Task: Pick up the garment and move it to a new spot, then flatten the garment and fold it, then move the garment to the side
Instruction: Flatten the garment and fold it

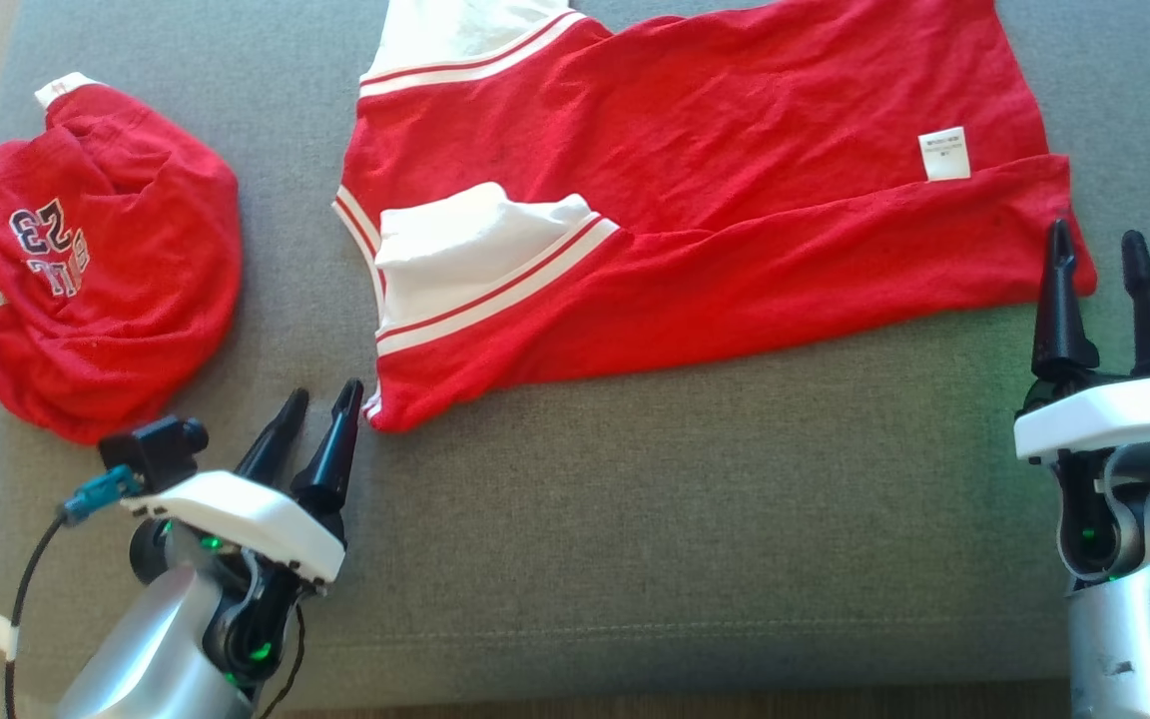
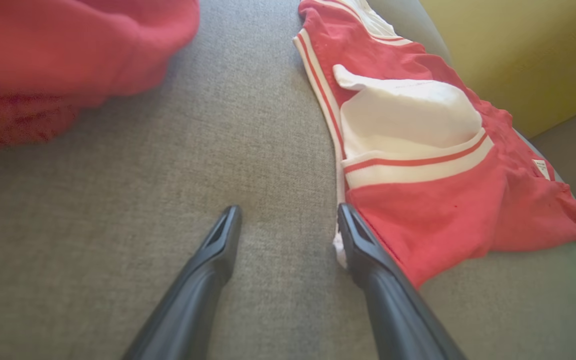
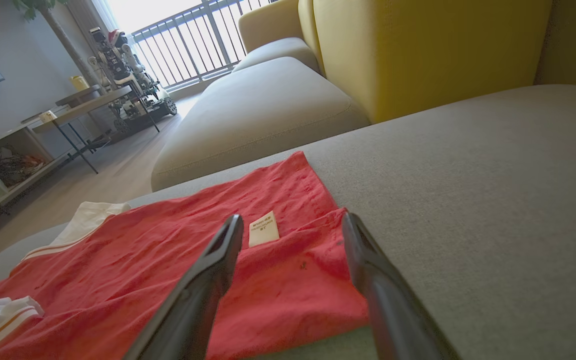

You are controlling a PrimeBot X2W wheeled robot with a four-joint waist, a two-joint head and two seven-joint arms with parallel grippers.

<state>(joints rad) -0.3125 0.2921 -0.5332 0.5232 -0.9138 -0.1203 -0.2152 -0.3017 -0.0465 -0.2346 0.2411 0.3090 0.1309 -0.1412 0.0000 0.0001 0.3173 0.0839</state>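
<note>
Your grey seat cushion carries everything. The garment, a red jersey with white sleeves, lies spread along the far edge, centre to right. Expect it to be light, limp and quick to bunch, so pinch it at its two near corners. A crumpled red shirt crowds the left edge, well apart. The left gripper and the right gripper stand wide and empty, one by each near corner. A small white label marks the right end.

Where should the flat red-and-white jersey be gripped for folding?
Best grip the jersey at its two near corners, from the robot's side: left gripper at the striped corner, right gripper at the hem corner. That edge lies flat and free on the grey cushion.
</note>
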